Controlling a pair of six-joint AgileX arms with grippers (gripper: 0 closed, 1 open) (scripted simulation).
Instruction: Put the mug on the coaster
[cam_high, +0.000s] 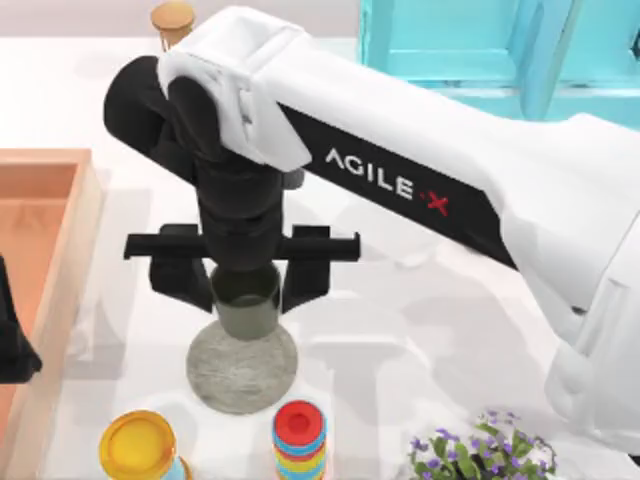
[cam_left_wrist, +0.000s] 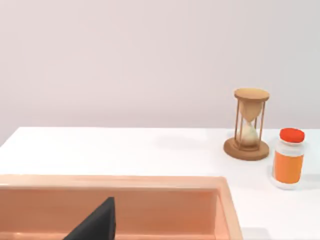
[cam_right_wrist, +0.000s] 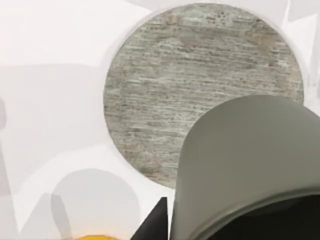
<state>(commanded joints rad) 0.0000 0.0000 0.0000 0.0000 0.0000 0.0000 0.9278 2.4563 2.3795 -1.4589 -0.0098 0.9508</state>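
The mug (cam_high: 246, 303) is held in the right claw (cam_high: 246, 290) over the far edge of the coaster (cam_high: 241, 368), with a yellow-topped cup (cam_high: 139, 445) and a stack of coloured rings (cam_high: 300, 440) standing just nearer on the white worktop (cam_high: 400, 340). A purple-flowered plant (cam_high: 485, 450) is seen at the near right, a wooden tray (cam_high: 50, 250) at the left, an hourglass (cam_left_wrist: 251, 125) and an orange bottle (cam_left_wrist: 288, 157) near the far wall. The left claw (cam_high: 10, 340) is parked over the tray, and its opening cannot be told.

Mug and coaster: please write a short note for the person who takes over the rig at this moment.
Right gripper: shut on the small plain grey cylindrical mug, held upright over the far edge of the flat round mottled grey coaster.
Left gripper: parked at the table's left, over the orange wooden tray.
Done: mug grasped and brought to the coaster.
Left: centre it, set it down, release. Whether it already touches cannot be told.
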